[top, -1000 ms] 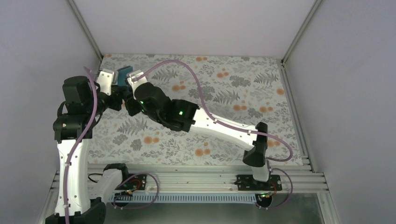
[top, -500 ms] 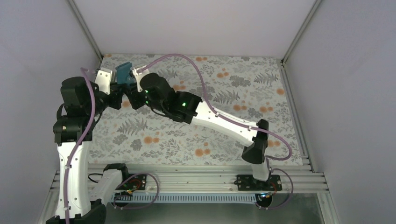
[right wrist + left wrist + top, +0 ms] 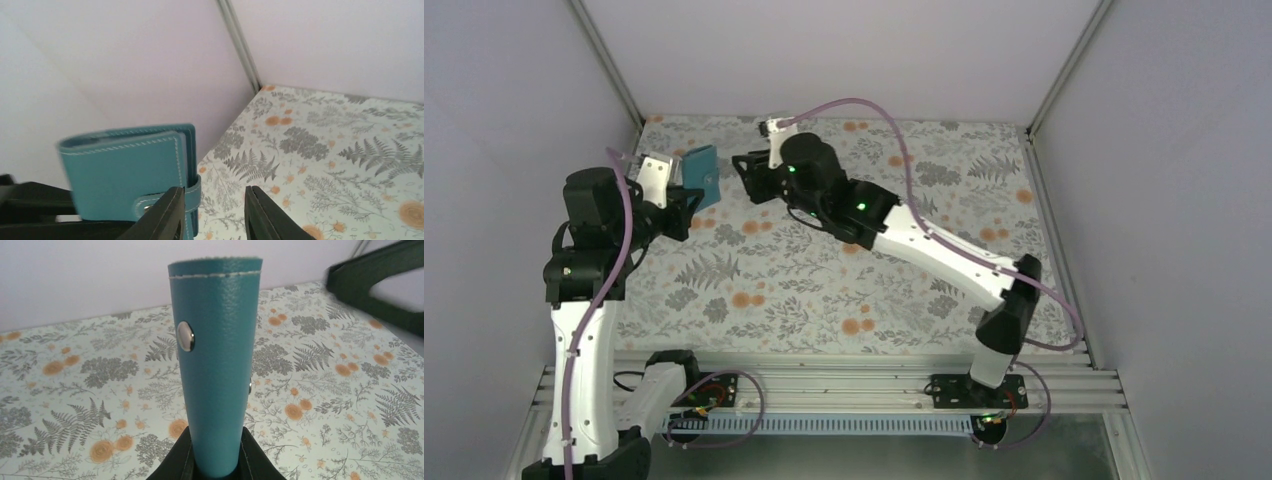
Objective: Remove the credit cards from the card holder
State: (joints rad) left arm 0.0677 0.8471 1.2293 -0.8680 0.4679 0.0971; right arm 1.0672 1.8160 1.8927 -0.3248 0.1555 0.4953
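The teal card holder [image 3: 703,175] hangs above the back left of the cloth, folded shut, its snap strap [image 3: 150,204] closed over the edge. My left gripper [image 3: 216,452] is shut on its lower end, one black finger on each side, and the holder [image 3: 217,360] stands upright out of it. My right gripper [image 3: 746,172] is open a short way to the holder's right. In the right wrist view only cloth shows between its fingers, and the holder [image 3: 127,170] lies just past the left finger [image 3: 167,215]. The credit cards are hidden.
A floral cloth [image 3: 894,260] covers the table. White walls enclose it, with a corner post [image 3: 240,45] close behind the holder. An aluminium rail [image 3: 844,385] carrying both arm bases runs along the near edge.
My right arm has pulled back from the card holder and swung right toward the back. The left gripper still holds the holder, which has shifted slightly right.
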